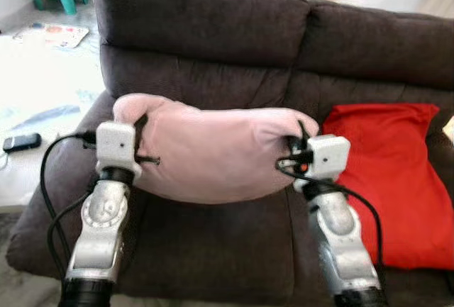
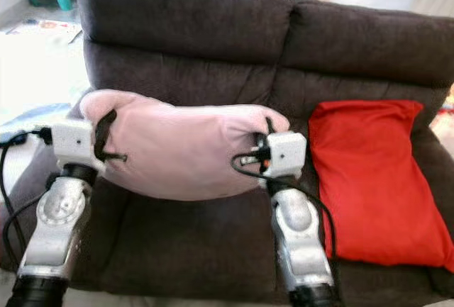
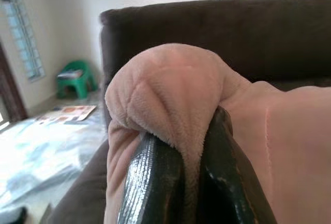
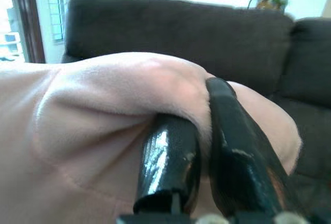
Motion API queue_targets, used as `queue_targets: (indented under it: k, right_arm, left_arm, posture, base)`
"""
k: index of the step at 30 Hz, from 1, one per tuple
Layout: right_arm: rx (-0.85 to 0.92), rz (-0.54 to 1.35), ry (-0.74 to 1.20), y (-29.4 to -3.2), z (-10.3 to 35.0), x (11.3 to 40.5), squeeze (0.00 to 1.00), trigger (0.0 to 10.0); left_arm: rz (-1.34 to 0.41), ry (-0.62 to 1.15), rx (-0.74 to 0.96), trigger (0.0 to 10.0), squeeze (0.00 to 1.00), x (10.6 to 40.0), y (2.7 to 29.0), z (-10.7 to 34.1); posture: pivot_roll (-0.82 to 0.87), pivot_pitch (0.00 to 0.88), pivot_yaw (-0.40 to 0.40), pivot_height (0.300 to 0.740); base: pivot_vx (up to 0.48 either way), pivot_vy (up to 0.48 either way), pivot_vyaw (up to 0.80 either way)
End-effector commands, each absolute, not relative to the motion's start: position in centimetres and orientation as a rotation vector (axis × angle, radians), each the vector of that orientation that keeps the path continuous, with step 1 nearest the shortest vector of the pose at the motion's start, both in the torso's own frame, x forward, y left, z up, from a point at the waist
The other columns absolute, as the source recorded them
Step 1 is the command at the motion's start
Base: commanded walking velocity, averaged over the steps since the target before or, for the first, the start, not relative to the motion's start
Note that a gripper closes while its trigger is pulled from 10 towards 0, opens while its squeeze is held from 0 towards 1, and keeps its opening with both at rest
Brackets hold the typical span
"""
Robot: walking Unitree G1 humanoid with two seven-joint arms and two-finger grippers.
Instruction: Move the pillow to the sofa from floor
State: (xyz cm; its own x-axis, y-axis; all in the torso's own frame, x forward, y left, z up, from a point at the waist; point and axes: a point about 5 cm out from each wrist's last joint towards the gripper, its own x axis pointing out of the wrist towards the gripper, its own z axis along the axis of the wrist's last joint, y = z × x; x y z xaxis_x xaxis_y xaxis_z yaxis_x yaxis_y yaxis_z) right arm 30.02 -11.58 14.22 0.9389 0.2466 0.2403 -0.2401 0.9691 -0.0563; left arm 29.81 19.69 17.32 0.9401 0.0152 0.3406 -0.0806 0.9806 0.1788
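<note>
both end effectors, left [image 1: 144,139] & right [image 1: 298,145], pinch thin corner folds of soft pale pink plush pillow [image 1: 213,151] above dark brown fabric sofa [image 1: 213,250]; risk: fabric slips out, pillow drops early.

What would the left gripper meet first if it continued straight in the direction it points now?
Probably the sofa backrest. The left gripper is pinching the pink pillow's end fold, and the dark backrest stands directly beyond that fold in the wrist view. The depth between them is unclear.

The right tool [image 4: 199,146] pinches a fold of the pink pillow [image 4: 83,131] between its two black fingers [image 4: 168,162]; the dark sofa [image 4: 170,27] backrest crosses the frame's upper part.
</note>
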Motion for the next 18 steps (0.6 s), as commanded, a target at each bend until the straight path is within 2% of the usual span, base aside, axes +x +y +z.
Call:
queue_targets:
  k: [1,10,18]
  right_arm:
    - [-0.026,0.21,-0.289,-12.72,15.09,30.13,0.0,10.0]
    - [-0.03,0.204,-0.272,-12.76,14.91,30.32,0.0,10.0]
    - [-0.031,0.202,-0.262,-12.85,14.75,30.24,0.0,10.0]
  left_arm:
    - [0.017,-0.362,0.175,10.0,0.0,29.84,18.73,17.67]
    - [0.008,-0.334,0.152,10.0,0.0,29.94,18.67,17.17]
    - [0.01,-0.322,0.151,10.0,0.0,29.81,18.67,16.9]
  posture:
    - [0.14,0.055,-0.097,0.74]
    - [0.14,0.059,-0.099,0.74]
    - [0.14,0.063,-0.1,0.74]
  base:
    - [0.0,0.0,0.0]
    - [0.0,0.0,0.0]
    - [0.0,0.259,0.0]
